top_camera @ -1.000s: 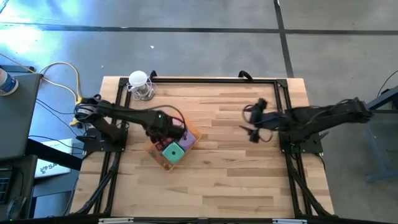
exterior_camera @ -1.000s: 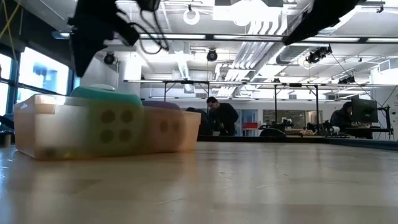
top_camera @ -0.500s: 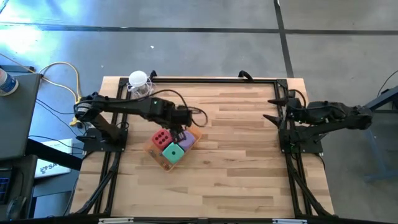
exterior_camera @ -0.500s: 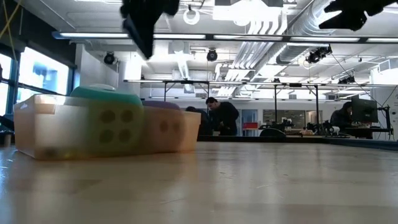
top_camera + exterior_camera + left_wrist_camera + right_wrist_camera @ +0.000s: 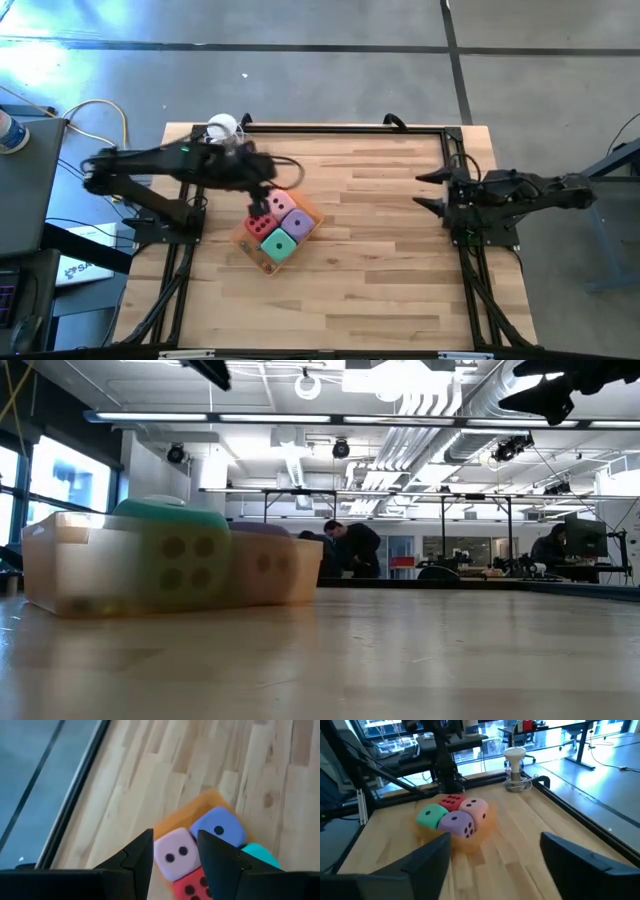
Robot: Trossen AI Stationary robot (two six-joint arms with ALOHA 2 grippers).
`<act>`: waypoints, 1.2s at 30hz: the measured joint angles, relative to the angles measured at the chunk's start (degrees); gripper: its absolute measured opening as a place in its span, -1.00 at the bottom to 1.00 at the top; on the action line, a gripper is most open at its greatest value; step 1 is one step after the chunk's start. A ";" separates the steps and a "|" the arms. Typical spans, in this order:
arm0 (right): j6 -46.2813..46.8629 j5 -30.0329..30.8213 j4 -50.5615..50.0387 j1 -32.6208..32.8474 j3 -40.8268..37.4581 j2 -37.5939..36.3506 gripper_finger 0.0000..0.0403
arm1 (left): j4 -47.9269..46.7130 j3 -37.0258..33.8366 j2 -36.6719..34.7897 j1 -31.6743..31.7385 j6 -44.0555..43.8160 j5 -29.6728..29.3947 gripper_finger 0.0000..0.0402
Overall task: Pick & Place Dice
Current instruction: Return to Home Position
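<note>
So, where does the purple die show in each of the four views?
High view: the purple die in the orange tray, right of the red die.
Low view: its top above the tray wall, right of the teal die.
Left wrist view: it lies beside the pink die.
Right wrist view: it is the die nearest the camera.
Shared landmark: the orange tray.

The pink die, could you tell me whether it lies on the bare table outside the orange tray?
No, the pink die sits inside the orange tray, packed against the red die.
</note>
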 joint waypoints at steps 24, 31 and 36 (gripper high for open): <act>-9.70 -14.73 19.82 -4.96 -17.26 -6.97 -0.99 | 42.15 -57.80 -51.93 -2.89 3.01 -0.05 -0.28; -5.60 -15.26 22.10 -6.84 -25.08 -14.44 -0.99 | 42.70 -60.51 -54.11 -2.89 3.17 -0.05 -0.28; -6.06 -16.99 27.78 -6.78 -31.54 -18.96 -0.99 | 42.83 -60.51 -53.74 -2.89 4.13 -0.05 -0.28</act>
